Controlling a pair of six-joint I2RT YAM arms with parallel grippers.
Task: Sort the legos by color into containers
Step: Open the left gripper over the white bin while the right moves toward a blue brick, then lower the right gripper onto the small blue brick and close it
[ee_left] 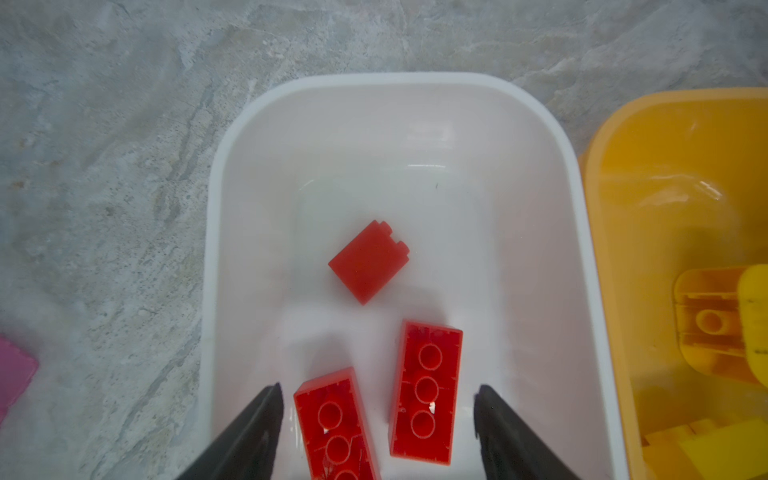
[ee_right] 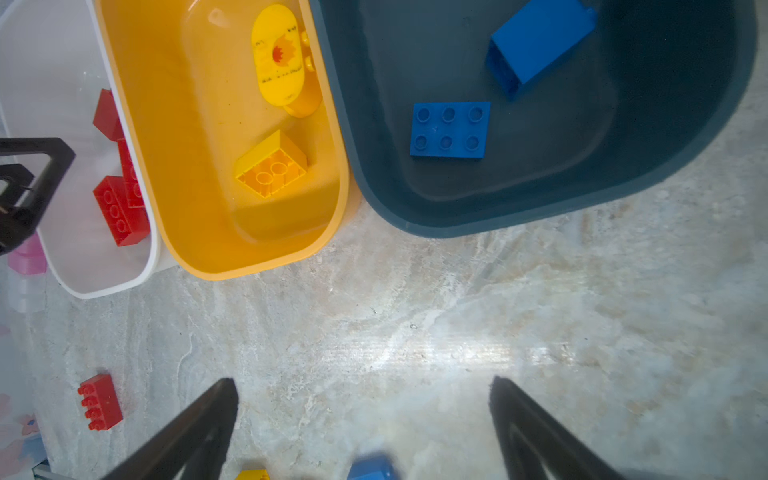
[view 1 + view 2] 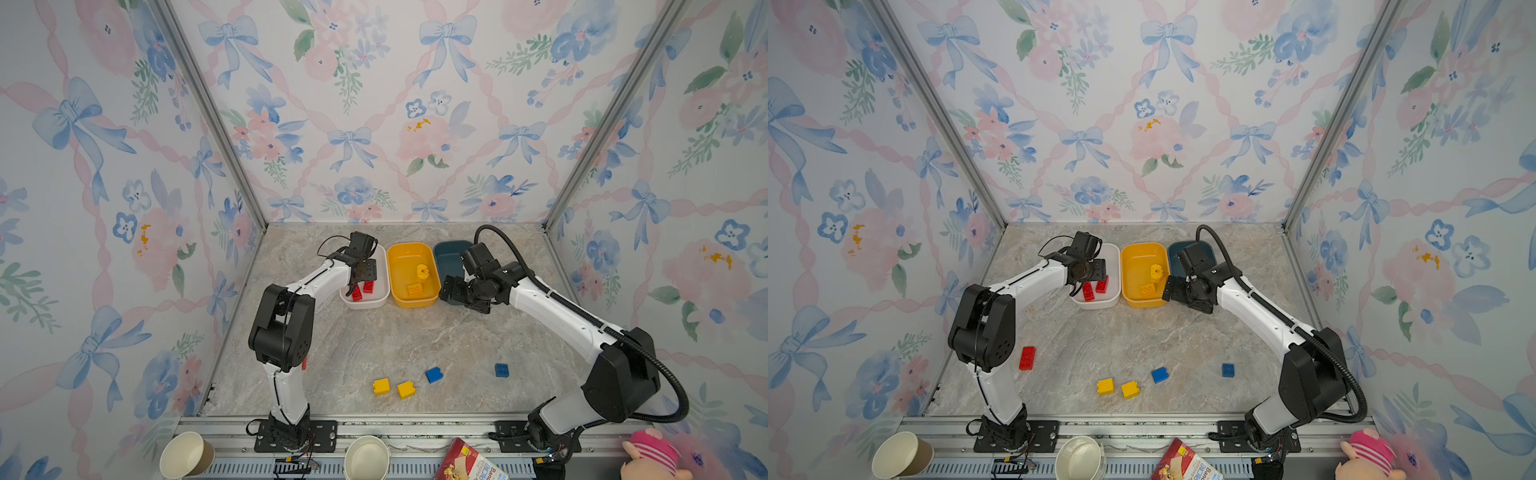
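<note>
Legos [image 3: 368, 286] partly sorted: three red bricks [image 1: 368, 262] in the white tub [image 1: 216, 249], two yellow pieces [image 2: 272, 168] in the yellow-orange tub [image 2: 174, 232], two blue bricks [image 2: 451, 129] in the teal tub [image 2: 374, 187], loose bricks [image 3: 434, 375] on the worktop [image 3: 374, 332]. Hovers over the white tub with left gripper [image 1: 379, 390] apart, empty; holds right gripper [image 2: 362, 381] wide apart, empty, near the teal tub.
</note>
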